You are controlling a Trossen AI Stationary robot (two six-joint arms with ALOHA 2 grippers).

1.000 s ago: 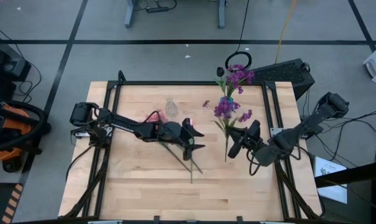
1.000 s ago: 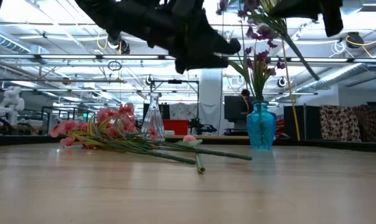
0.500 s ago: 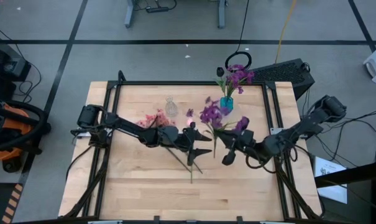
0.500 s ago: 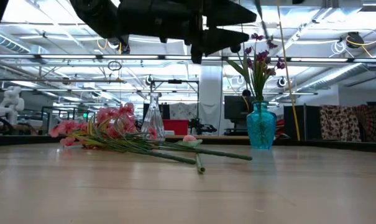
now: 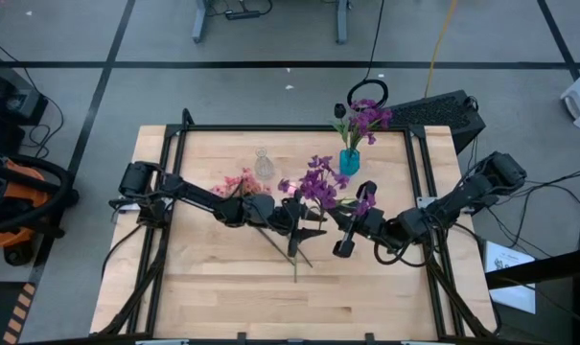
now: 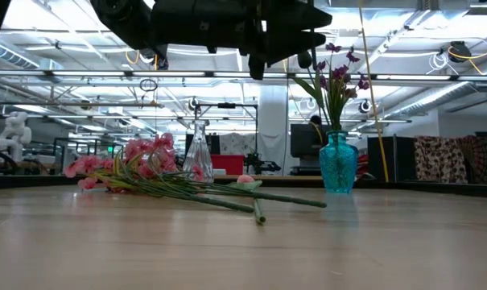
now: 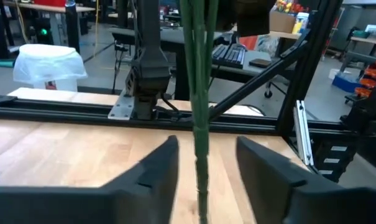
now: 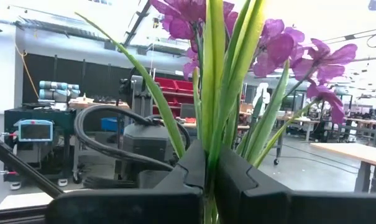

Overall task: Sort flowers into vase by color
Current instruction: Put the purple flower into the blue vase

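My right gripper (image 5: 339, 217) is shut on a purple spray (image 5: 318, 180) above the table's middle; its blossoms (image 8: 194, 12) and green leaves rise past the fingers. My left gripper (image 5: 313, 223) is open, level, and faces it. Its two fingers (image 7: 150, 177) stand on either side of the spray's green stem (image 7: 197, 93) without touching it. Pink flowers (image 5: 237, 182) lie flat on the table, their stems (image 6: 227, 197) reaching toward the near edge. A clear glass vase (image 5: 263, 165) stands by the pink flowers. A blue vase (image 5: 349, 158) holds purple flowers (image 5: 366, 117). My right gripper pinches the purple spray's bundle of stem and leaves (image 8: 211, 124) between its two fingers, below the blossoms. It comes roughly level from the table's right side. The spray is lifted clear of the table.
The low view shows the blue vase (image 6: 338, 161) toward the far right and the glass vase (image 6: 197, 157) behind the pink flowers (image 6: 130, 157). Bare wood (image 5: 222, 287) lies along the near edge. A black frame (image 5: 270, 129) borders the table.
My right gripper has carried the purple spray from beside the blue vase toward the table's left, to the middle, until its stem stands between my left gripper's open fingers. My left gripper has risen and moved slightly toward the right.
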